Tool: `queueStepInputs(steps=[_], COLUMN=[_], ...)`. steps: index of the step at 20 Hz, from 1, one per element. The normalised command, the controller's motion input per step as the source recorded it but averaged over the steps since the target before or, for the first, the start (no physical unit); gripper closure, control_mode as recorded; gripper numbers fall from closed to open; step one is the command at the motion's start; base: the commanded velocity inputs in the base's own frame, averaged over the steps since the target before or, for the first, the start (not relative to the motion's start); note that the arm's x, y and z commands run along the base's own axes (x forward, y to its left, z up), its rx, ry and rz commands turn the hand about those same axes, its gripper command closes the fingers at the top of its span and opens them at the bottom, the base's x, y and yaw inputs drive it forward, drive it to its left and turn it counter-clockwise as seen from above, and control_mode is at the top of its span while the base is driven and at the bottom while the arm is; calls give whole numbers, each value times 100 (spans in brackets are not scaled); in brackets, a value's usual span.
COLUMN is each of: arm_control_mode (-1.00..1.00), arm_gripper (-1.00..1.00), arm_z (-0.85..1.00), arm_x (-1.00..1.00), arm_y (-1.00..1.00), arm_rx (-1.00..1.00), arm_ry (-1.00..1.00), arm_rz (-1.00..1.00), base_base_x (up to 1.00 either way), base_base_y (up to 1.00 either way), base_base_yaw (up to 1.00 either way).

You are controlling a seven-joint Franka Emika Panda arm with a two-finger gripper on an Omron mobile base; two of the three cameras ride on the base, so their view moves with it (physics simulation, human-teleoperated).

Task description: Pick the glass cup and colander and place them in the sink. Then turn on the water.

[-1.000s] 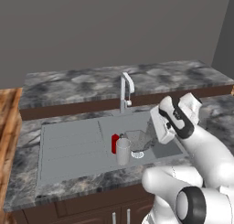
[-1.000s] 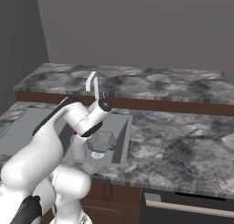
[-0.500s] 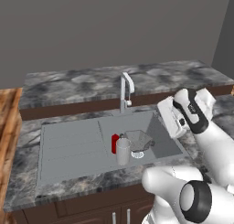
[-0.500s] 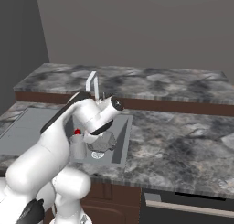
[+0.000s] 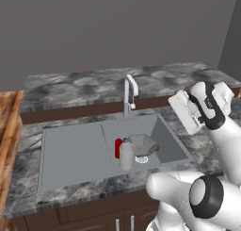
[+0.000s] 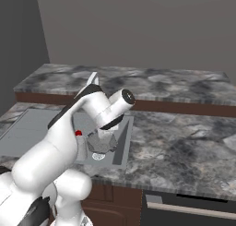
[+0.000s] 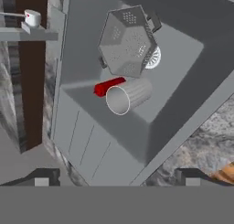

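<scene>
Cup and colander sit in the sink, middle of the frame. Your fingers are spread and hold nothing. Next, I think, reach the faucet for water.

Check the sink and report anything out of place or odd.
Nothing is spilled or damaged. The glass cup stands upright in the sink beside the colander. One extra: a small red cylinder behind the cup.
</scene>
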Motion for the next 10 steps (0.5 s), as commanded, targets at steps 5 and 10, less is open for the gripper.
queueStepInputs(steps=[5,10], arm_control_mode=[-100,-100], arm_gripper=[-100,-100], arm_z=[7,-1], arm_x=[-5,-6], arm_y=[-12,-4], arm_rx=[-29,-32], arm_ry=[-47,-50], arm_rz=[21,18], base_base_x=[0,0], base_base_y=[0,0], base_base_yaw=[0,0])
